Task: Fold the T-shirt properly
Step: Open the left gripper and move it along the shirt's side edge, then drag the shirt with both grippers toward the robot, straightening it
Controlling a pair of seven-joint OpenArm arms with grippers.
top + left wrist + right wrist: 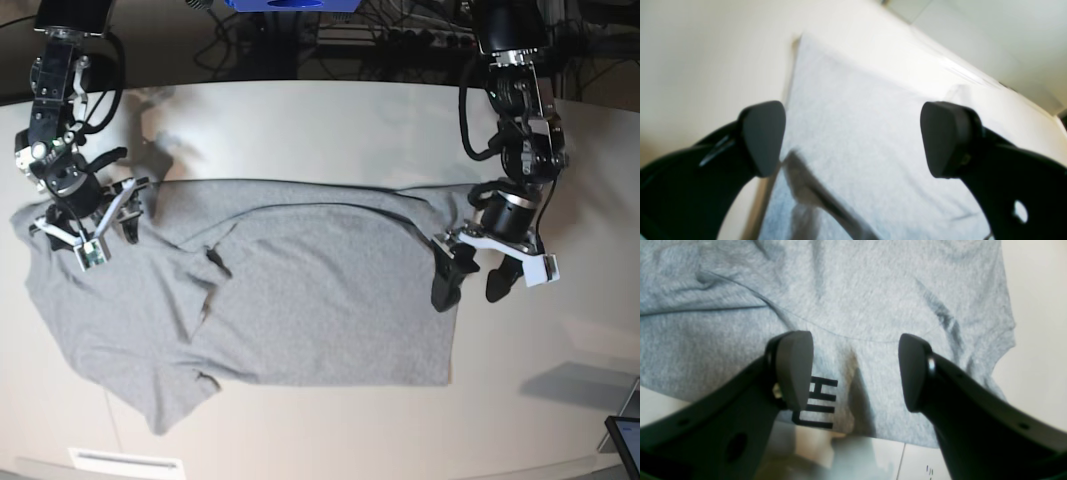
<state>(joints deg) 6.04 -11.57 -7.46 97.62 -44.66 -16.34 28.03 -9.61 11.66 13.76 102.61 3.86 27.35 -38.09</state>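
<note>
— Where's the T-shirt?

— Spread grey across the desk, one long fold laid over — sleeves and the end by the right hand are rumpled yet.

— And the hands?

— Left hand stands wide at the shirt's edge, holding nothing. Right hand hovers open above the shirt too. Most folding remains, I'd judge.

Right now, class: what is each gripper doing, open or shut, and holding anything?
Left gripper: open, holding nothing, above the T-shirt.
Right gripper: open, holding nothing, above the shirt's printed end.
</note>
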